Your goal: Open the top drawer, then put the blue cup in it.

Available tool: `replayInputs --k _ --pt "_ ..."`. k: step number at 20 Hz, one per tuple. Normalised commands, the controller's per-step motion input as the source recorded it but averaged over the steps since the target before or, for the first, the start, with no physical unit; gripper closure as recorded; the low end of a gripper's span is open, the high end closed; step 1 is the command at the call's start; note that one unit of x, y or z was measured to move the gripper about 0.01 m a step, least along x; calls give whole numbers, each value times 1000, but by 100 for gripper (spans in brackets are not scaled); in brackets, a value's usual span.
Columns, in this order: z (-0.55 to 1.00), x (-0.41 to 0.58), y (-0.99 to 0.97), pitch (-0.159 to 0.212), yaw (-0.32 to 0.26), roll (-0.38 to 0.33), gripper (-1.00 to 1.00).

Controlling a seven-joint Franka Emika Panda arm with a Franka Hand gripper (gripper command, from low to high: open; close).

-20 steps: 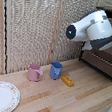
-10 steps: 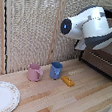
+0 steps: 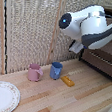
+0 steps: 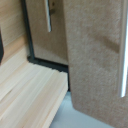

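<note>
The wide dark brown wooden top drawer (image 4: 95,55) sat close before the tool, its long silver bar handle (image 4: 123,60) running crosswise to the approach. The small blue cup (image 3: 56,70) stood well behind on the tabletop (image 3: 71,102). The tool's jaws were hidden, so I cannot tell their state.

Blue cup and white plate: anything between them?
Exterior view: the pink mug stands between the blue cup and the white plate; otherwise bare wooden table.
</note>
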Motion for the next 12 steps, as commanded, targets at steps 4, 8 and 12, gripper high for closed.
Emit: replayInputs --k 4,8,12 --pt "71 79 156 -1 -247 291 -100" --pt "114 94 146 -15 -248 254 -100" --pt "135 137 138 -35 -240 209 -100"
